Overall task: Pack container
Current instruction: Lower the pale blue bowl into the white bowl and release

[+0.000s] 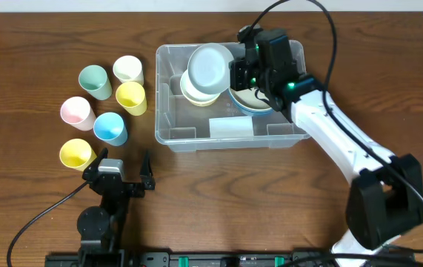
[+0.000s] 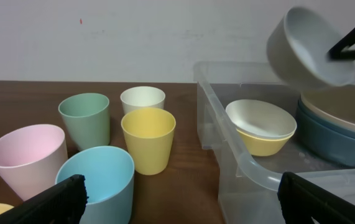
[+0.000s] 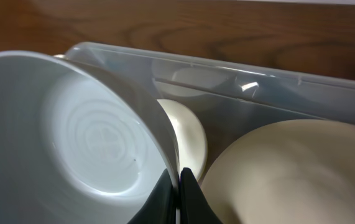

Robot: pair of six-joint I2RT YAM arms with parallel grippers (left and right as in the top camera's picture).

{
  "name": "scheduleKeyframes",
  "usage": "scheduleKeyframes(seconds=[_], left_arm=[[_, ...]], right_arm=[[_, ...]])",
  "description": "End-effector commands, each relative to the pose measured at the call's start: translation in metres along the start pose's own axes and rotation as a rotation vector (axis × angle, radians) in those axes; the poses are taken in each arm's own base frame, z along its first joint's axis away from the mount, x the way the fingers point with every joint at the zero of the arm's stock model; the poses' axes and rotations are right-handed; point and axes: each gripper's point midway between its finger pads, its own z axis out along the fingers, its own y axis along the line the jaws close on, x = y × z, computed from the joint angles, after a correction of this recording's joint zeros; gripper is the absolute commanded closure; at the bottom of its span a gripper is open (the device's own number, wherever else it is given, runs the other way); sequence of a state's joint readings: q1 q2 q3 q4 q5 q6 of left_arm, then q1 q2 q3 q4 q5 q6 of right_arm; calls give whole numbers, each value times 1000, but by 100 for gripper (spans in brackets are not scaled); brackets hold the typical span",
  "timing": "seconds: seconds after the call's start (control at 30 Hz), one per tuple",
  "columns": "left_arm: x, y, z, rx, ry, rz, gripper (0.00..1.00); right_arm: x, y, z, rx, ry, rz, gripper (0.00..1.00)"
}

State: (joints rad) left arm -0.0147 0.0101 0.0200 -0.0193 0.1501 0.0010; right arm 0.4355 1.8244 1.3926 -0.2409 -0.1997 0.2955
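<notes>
Clear container [image 1: 168,111] | upright, long axis left-right | right pincer [image 3: 178,182] pinching bowl [image 3: 84,137] | left pincer [image 1: 121,174] spread

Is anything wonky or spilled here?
Only the grey bowl: it hangs tilted over the container, its rim pinched in the jaws of the right gripper. Nothing is spilled, and the cups stand upright.

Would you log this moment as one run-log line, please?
right pincer: shut on grey bowl rim, over bin | left pincer: open | other bowls: in bin | cups: six outside
</notes>
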Motion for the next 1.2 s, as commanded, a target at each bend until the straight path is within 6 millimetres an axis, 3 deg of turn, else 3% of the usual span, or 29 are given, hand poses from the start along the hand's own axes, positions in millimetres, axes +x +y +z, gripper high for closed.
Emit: scheduleKeyframes(seconds=[0.0,0.57,1.17], left_arm=[[15,0,1,5,44,5,2],[15,0,1,5,44,5,2],[15,0,1,5,43,5,2]], right_arm=[[2,2,9,1,3,0,99],[31,9,44,10,56,-33,99],[35,-2,47,65,61,-33,98]])
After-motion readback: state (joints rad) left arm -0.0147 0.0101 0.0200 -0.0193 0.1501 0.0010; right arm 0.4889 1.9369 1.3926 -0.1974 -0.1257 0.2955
